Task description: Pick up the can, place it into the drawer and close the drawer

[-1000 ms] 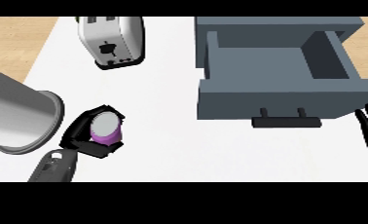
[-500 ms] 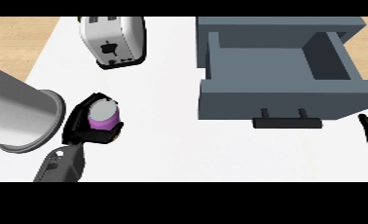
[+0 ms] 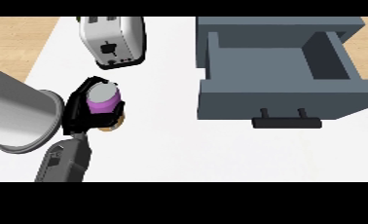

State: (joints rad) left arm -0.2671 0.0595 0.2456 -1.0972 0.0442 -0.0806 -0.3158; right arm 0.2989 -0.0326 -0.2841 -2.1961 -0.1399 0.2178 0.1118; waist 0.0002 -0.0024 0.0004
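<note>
Around the can (image 3: 102, 96) we see the left hand (image 3: 87, 112) wrapped, its black fingers and thumb curled on both sides of the purple body so that only the grey top and a band of purple show between them. A small brownish patch shows just under the hand at its lower right edge; we cannot tell what it is. The grey forearm (image 3: 64, 159) runs from the hand down toward the lower edge of the view.

Just to the left of the hand lies a large grey metal cylinder (image 3: 25, 116), its rim close beside the hand's back; whether the two touch we cannot tell. Above the hand, a little apart, stands the toaster (image 3: 111, 40), silver with a dark base and a lever on its near face.

Well to the right of the hand, across a bare stretch of white counter (image 3: 173, 145), sits the grey drawer (image 3: 277, 74), pulled open with its hollow showing. Its front panel faces the lower edge of the view and carries a black handle (image 3: 286, 121). The can is well apart from the drawer, on the hand's side of the counter.

We see no right hand anywhere in the view.
</note>
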